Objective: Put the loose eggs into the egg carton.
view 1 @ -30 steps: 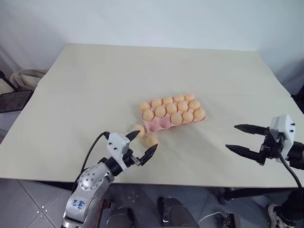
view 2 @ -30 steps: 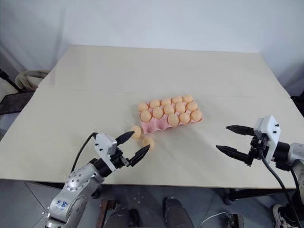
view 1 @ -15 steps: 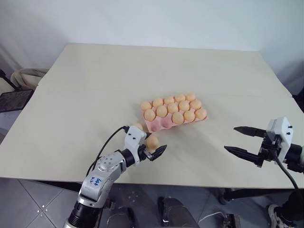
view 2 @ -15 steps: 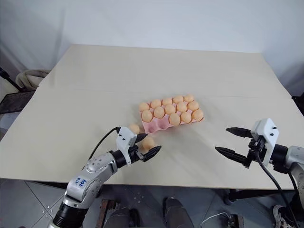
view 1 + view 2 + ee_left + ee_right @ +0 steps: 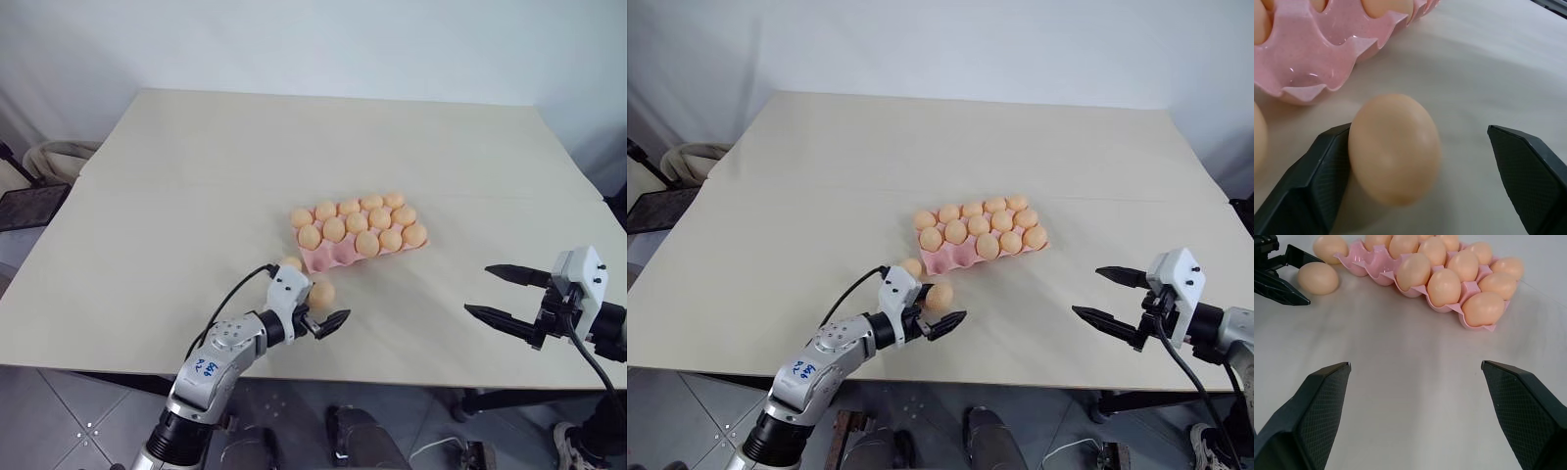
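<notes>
The pink egg carton (image 5: 329,258) lies mid-table with several eggs in it and bare cups at its near left end. Two loose eggs lie on the table by that end. One egg (image 5: 321,294) sits between the fingers of my left gripper (image 5: 1419,128), which is open. One finger (image 5: 1317,171) touches that egg and the other finger stands apart from it. The second loose egg (image 5: 291,263) rests against the carton's corner. My right gripper (image 5: 477,290) hovers open and empty, off to the right of the carton.
The beige table (image 5: 196,196) has wide bare room around the carton. Its front edge runs just behind both grippers. A chair-like object (image 5: 47,162) stands beyond the table's left side.
My left gripper has moved forward and to the right, and its fingers now straddle the nearer loose egg. The right gripper has stayed put.
</notes>
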Robot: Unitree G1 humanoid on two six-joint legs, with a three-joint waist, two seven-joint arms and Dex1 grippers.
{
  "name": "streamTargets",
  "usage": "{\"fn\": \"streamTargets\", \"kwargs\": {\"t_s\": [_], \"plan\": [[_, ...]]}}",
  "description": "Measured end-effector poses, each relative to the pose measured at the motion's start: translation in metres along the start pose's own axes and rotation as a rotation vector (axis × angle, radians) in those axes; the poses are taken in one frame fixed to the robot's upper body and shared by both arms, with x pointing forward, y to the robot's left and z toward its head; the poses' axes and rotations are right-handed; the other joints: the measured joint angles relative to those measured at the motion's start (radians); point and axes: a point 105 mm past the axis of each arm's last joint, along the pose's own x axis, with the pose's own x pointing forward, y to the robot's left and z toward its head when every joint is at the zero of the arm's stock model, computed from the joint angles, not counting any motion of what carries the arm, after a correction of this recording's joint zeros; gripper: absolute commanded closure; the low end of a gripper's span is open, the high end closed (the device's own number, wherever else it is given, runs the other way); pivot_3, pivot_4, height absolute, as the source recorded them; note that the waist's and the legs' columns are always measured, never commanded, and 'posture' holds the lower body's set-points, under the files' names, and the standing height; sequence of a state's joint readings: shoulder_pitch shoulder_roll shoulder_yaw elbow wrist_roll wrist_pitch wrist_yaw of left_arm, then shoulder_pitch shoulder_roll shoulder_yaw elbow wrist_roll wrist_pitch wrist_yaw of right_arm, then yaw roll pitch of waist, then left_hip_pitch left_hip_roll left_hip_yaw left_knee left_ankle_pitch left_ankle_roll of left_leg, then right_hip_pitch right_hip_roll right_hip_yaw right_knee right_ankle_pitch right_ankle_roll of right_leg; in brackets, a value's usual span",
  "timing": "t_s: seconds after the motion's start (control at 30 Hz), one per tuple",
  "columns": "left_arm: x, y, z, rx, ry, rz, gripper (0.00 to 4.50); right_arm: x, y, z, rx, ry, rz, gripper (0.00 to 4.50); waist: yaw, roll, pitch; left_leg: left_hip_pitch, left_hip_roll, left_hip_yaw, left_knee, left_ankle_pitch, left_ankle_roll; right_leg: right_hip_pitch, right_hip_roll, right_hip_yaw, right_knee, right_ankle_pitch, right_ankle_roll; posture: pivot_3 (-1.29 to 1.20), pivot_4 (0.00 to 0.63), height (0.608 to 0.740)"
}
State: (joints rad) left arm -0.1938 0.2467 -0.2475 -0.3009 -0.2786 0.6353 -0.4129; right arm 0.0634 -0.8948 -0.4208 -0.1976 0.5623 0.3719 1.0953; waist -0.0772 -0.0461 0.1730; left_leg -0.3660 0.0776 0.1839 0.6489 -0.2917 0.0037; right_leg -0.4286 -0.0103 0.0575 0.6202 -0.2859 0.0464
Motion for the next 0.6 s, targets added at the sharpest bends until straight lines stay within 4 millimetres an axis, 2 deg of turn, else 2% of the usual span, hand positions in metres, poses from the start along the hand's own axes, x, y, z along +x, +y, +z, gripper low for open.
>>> {"fn": "streamTargets", "kwargs": {"t_s": [0.2, 0.23, 0.43, 0.6], "plan": [[0.004, 0.0, 0.003, 0.015, -0.004, -0.003, 2.53, 0.0, -0.001, 0.0, -0.002, -0.001, -0.006, 0.0, 0.0, 0.0, 0.0, 0.0, 0.0, 0.0, 0.0, 0.0, 0.0, 0.0, 0.0, 0.0, 0.0, 0.0, 0.0, 0.0, 0.15, 0.74], [0.005, 0.001, 0.003, 0.015, -0.005, -0.002, 2.65, 0.0, -0.001, 0.001, -0.002, -0.001, -0.008, 0.0, 0.0, 0.0, 0.0, 0.0, 0.0, 0.0, 0.0, 0.0, 0.0, 0.0, 0.0, 0.0, 0.0, 0.0, 0.0, 0.0, 0.15, 0.74], [0.008, 0.002, 0.012, 0.044, -0.039, -0.005, 2.65, 0.0, -0.002, 0.001, -0.002, -0.001, -0.014, 0.0, 0.001, 0.0, 0.0, -0.001, 0.0, -0.001, 0.0, 0.0, 0.0, 0.0, 0.0, 0.0, 0.0, 0.0, 0.0, 0.0, 0.15, 0.74], [0.014, -0.001, 0.048, 0.098, -0.149, -0.034, 2.65, 0.0, -0.002, 0.001, -0.004, -0.004, -0.017, 0.0, 0.006, 0.0, 0.0, -0.001, -0.001, -0.001, 0.0, 0.0, 0.0, 0.0, 0.0, 0.0, 0.0, 0.0, 0.0, 0.0, 0.15, 0.74]]}}
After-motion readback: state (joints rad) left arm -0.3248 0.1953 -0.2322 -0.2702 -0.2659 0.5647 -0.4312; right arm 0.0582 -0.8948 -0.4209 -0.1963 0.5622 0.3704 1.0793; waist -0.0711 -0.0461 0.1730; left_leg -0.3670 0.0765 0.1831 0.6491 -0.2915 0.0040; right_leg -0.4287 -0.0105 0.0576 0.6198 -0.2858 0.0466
